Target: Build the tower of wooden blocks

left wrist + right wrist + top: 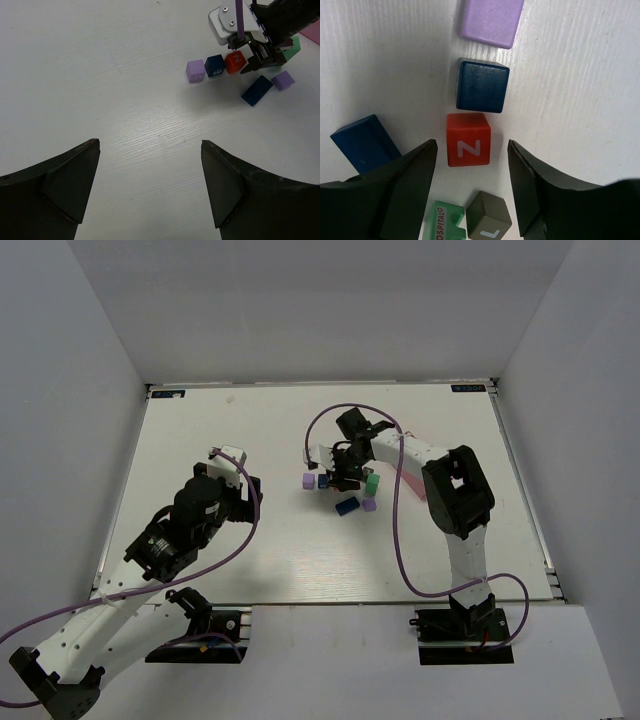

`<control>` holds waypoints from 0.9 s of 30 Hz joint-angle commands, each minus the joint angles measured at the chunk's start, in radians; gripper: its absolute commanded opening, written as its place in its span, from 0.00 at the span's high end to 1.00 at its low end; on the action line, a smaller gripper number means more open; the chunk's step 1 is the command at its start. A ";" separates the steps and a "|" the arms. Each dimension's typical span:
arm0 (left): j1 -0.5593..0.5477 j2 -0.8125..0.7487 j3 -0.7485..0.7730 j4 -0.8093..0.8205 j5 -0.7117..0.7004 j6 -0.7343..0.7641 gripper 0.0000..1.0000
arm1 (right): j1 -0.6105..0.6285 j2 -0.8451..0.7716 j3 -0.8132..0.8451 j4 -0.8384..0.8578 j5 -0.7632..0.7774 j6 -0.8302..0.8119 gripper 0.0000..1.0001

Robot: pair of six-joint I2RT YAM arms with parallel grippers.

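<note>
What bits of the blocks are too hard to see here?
Right wrist view: the green block is cut off by the bottom edge.
Right wrist view: the lilac block runs off the top edge.
Right wrist view: the left claw covers part of the blue brick.
Top view: block letters too small.

The white tabletop [250,440], faintly wood-grained, sits between plain grey walls [90,360]. A pink tray [411,483] lies right of its centre, mostly hidden. Small dark labels [168,393] mark both far corners.
</note>
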 commanded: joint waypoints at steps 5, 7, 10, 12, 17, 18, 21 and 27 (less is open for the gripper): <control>0.007 -0.011 -0.006 0.007 -0.002 0.006 0.08 | 0.001 0.009 0.038 0.026 -0.008 0.033 0.39; 0.007 -0.011 -0.006 0.007 -0.002 0.006 0.08 | -0.002 0.013 0.039 0.029 -0.004 0.040 0.40; 0.007 -0.011 -0.006 0.007 -0.002 0.006 0.08 | -0.001 0.013 0.038 0.040 0.000 0.052 0.41; 0.007 -0.011 -0.006 0.007 -0.002 0.006 0.08 | -0.002 0.012 0.039 0.045 0.001 0.055 0.41; 0.007 -0.011 -0.006 0.007 -0.002 0.006 0.08 | 0.001 0.016 0.042 0.046 0.007 0.063 0.43; 0.007 -0.011 -0.006 0.007 -0.002 0.006 0.08 | -0.001 0.018 0.042 0.046 0.007 0.061 0.43; 0.007 -0.011 -0.006 0.007 -0.002 0.006 0.08 | -0.001 0.016 0.042 0.045 0.007 0.064 0.43; 0.007 -0.011 -0.006 0.007 -0.002 0.006 0.08 | -0.001 0.019 0.045 0.046 0.012 0.072 0.43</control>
